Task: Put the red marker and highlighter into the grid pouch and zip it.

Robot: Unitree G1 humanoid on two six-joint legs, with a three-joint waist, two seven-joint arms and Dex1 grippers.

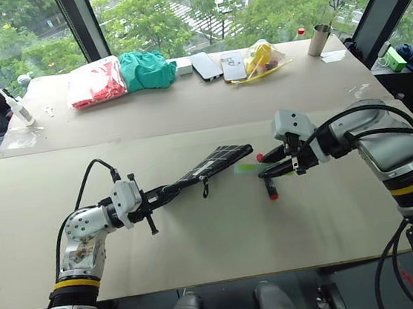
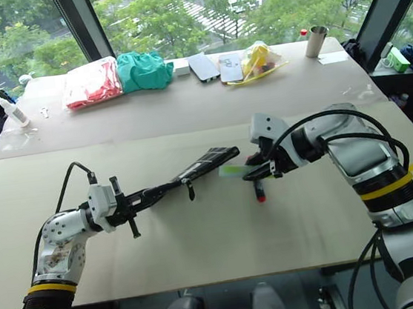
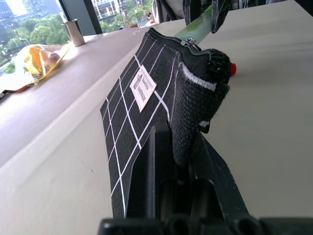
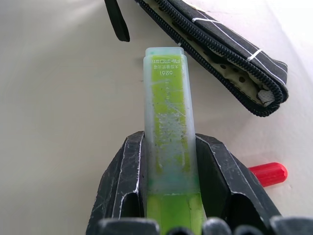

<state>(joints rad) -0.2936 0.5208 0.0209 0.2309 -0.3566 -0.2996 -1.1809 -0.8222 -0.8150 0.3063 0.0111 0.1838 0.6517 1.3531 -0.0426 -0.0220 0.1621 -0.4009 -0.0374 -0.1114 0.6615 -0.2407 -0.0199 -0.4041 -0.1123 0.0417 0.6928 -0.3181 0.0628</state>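
Setting: a pale beige table (image 1: 224,242) by a window that looks out on trees; a second table behind it carries the clutter.

Highlighter (image 4: 168,127): lime-green, translucent, clamped between the two black fingers of the right gripper (image 1: 279,167). Its rear end juts out past the fingertips toward the unzipped edge of the grid pouch and stops just short of it.

Grid pouch (image 1: 211,165): black with white grid lines and a small white label. It is lifted off the table at one end and slopes upward away from the left gripper (image 1: 152,199), which is pinched tight on its near corner. The zipper is undone, showing a spotted lining, and the black pull cord (image 1: 205,190) hangs below the pouch's middle.

Red marker (image 1: 270,186): lies on the table directly beneath the right gripper, apart from the pouch, its red cap just beside the fingers in the right wrist view.

Right arm: reaches in from the right, wrist bent so the gripper points to the left and slants downward at the pouch opening.

Left arm: low over the table, forearm stretched forward, gripper roughly level and aimed toward the right gripper.

Far table: a red packet (image 1: 95,83), a green cloth bundle (image 1: 147,69), a yellow bag (image 1: 259,57), a metal cup (image 1: 318,39), a small white bottle (image 1: 18,109).
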